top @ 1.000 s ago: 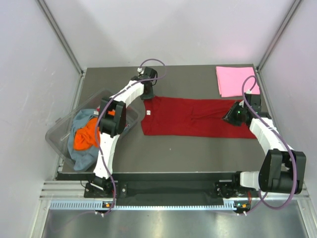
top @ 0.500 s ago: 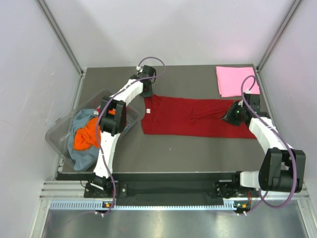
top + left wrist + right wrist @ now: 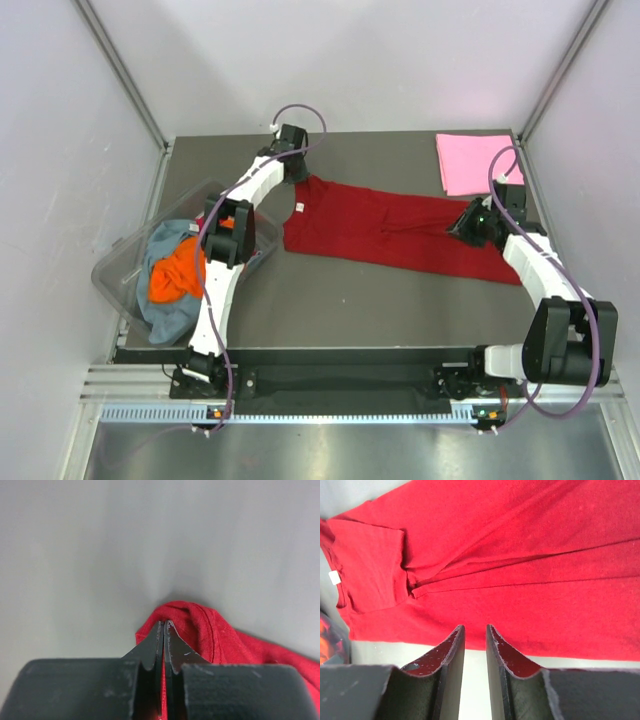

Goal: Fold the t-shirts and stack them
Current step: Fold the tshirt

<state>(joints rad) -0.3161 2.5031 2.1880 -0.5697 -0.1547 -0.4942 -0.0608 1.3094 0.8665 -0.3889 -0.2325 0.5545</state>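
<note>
The big dark grey table (image 3: 350,300) is filling the middle of the top view. The dark red t-shirt (image 3: 390,230) is lying spread across it, stretching from about 10 o'clock to about 3 o'clock, with its neck end pointing toward 10 o'clock. The clear plastic tub (image 3: 120,262) is sitting at the table's 8 o'clock edge, tilted and hanging a little over the side. The light pink t-shirt (image 3: 475,162) is lying folded flat in the 1 o'clock corner, nearly touching the red one. Inside the tub, a grey-blue t-shirt (image 3: 165,310) is bunching up under an orange t-shirt (image 3: 172,275). The left gripper (image 3: 164,630) is reaching out to the red shirt's corner at 10 o'clock and is squeezing tight on a bit of the red cloth, which is puffing up just past the fingertips. The right gripper (image 3: 474,630) is hanging over the red shirt's other end at 3 o'clock, with its two fingers standing a little apart and nothing pinched between them. A tiny white label (image 3: 299,208) is showing at the red shirt's neck, near the left gripper.
</note>
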